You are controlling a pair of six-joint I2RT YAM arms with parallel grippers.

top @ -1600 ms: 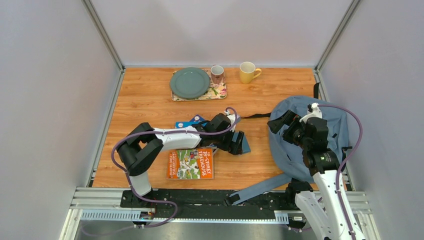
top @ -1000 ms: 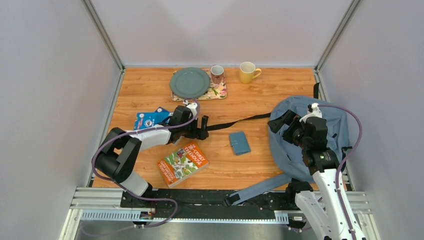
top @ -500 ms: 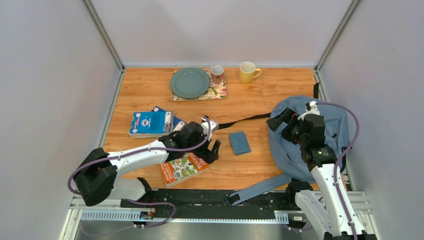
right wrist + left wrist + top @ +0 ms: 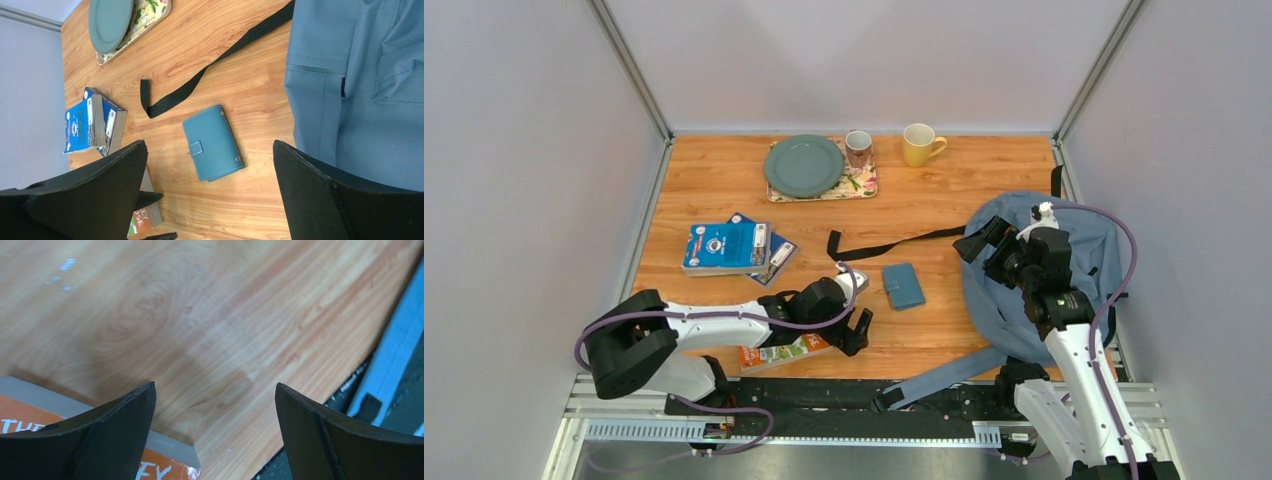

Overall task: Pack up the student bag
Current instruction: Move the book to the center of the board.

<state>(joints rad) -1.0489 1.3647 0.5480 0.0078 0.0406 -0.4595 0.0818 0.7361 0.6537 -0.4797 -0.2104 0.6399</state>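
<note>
Wooden desk [image 4: 724,190]: left gripper [image 4: 856,330], spread wide, hovers at the near edge over the book [image 4: 774,355], likely to grasp it; right gripper [image 4: 984,245], also spread, hangs over the bag [image 4: 1089,240].

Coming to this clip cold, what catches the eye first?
The large grey-blue student bag slumped at the right of the table, with the open right gripper hanging over it. Then the left gripper, open and low by the near edge at the end of an orange book, and a small teal case lying between the two.
</note>
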